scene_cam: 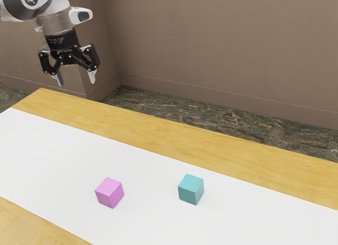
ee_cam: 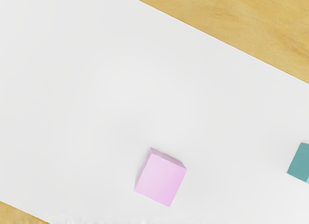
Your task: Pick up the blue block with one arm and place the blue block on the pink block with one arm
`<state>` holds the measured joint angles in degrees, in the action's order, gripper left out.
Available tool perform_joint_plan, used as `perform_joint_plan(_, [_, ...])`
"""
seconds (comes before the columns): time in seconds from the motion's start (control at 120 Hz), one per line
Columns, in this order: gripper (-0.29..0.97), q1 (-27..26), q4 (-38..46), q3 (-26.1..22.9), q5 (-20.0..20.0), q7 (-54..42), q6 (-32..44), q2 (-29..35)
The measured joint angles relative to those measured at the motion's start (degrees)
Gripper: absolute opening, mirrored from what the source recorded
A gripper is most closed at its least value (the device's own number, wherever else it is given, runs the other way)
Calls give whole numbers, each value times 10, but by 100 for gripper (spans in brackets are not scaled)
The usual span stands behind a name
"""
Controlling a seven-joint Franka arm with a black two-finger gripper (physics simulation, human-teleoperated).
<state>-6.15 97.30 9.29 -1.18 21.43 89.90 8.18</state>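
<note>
Pincer [scene_cam: 75,77] aloft, fingers spread wide, pointing down.

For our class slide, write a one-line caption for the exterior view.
Open claw hangs high; pink block and blue block sit apart on the white mat.

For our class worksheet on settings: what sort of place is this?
Probably a simulated robot test room: plain brown walls, a wooden table with a white mat, a pink block, a blue block and a gripper.
</note>
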Motion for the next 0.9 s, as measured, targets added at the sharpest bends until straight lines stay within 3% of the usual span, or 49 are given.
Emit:
perform_joint_plan(0.167, [68, 0, 28, -2, 0, 60, 9, 8])
perform_joint_plan(0.242, [68, 11, 21, -62, -2, 82, 7, -23])
perform_joint_plan(0.317, [68, -29, 1, -103, -2, 99, 15, -67])
perform_joint_plan(0.467, [68, -139, 62, -117, -9, 121, 115, -134])
perform_joint_plan(0.608, [68, -63, 89, -117, -28, 137, 212, -180])
perform_joint_plan(0.683, [68, -63, 110, -117, -32, 143, 257, -199])
perform_joint_plan(0.9, [68, -64, 38, -117, -54, 128, 344, -317])
